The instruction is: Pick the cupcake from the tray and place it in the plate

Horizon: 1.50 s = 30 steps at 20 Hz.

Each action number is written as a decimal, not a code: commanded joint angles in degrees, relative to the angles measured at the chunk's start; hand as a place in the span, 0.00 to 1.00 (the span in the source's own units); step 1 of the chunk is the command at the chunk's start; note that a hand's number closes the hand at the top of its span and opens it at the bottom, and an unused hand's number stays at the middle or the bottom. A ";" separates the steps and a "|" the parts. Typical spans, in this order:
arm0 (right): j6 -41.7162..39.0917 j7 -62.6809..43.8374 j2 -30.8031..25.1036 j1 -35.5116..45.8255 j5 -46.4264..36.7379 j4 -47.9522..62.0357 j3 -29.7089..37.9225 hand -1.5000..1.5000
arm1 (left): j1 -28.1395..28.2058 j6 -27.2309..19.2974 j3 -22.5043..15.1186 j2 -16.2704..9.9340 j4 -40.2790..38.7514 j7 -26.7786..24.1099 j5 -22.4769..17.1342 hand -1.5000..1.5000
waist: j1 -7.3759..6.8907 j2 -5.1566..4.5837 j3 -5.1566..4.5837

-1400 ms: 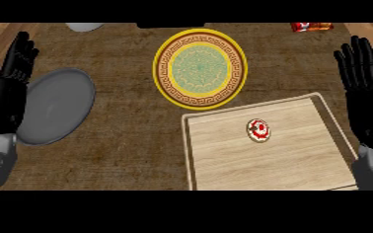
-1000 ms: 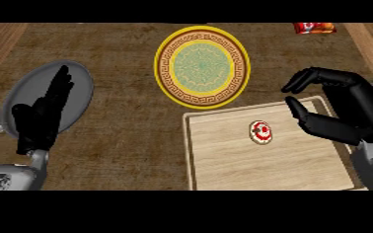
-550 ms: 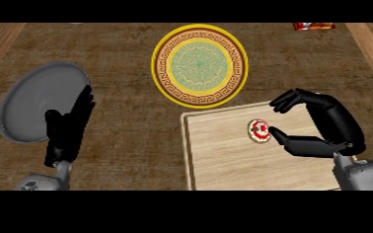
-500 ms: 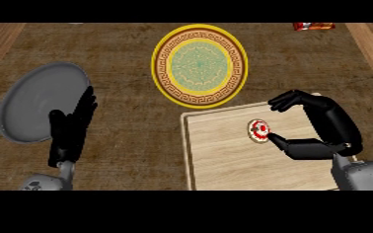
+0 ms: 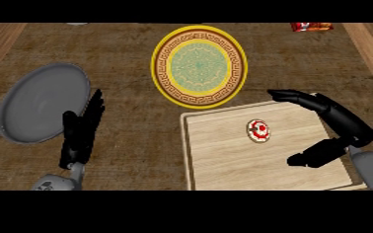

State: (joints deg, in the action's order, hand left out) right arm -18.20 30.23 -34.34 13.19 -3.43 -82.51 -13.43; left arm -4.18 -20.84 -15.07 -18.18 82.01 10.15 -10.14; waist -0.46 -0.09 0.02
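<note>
A small cupcake (image 5: 257, 130) with red and white icing sits on the light wooden tray (image 5: 218, 163) at the lower right. My right hand (image 5: 336, 121) hovers over the tray's right side, open, with fingers arched above and thumb below, a short gap to the right of the cupcake. The round plate (image 5: 198, 67), green in the middle with a yellow and brown patterned rim, lies beyond the tray's far left corner. My left hand (image 5: 80, 131) is open at the lower left, fingers straight, holding nothing.
A grey round lid or pan (image 5: 40, 102) lies at the left, just beside my left hand. A red packet (image 5: 311, 26) shows at the counter's far right edge. The brown counter (image 5: 131, 54) spreads between these things.
My right hand came in from the right edge, dropped over the tray and spread its fingers and thumb beside the cupcake. My left hand sank to the lower left. The cupcake stayed put.
</note>
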 commanded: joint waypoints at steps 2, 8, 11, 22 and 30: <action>-0.78 -6.99 -5.45 5.40 -7.67 -3.24 -0.85 0.00 | 0.41 -1.24 -0.71 1.61 0.45 0.30 1.31 0.50 | 0.09 0.21 -0.09; -10.87 -16.25 -8.53 9.46 -11.14 -6.81 -5.41 0.00 | -1.04 -1.15 -0.66 1.25 0.51 2.60 2.86 0.50 | 0.29 0.22 -0.08; -16.45 -23.67 -6.92 12.84 -10.75 -7.92 -7.27 0.00 | 0.72 1.29 0.68 1.10 -0.35 -0.65 1.49 0.50 | 0.05 0.17 -0.11; -16.07 -21.34 3.92 10.68 -25.17 -0.83 -10.23 0.00 | 0.12 4.51 4.82 1.21 1.70 3.61 2.81 0.50 | 0.08 0.04 -0.01; -21.69 -18.32 6.80 12.34 -30.56 1.27 -5.26 0.00 | 2.38 5.61 5.91 6.15 -1.91 -2.69 6.33 0.50 | 0.24 0.07 -0.03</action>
State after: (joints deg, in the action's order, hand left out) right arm -39.42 10.79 -30.17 25.20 -30.84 -82.91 -19.76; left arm -3.24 -16.57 -10.11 -13.87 82.64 11.41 -4.44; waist -0.24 -0.01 0.00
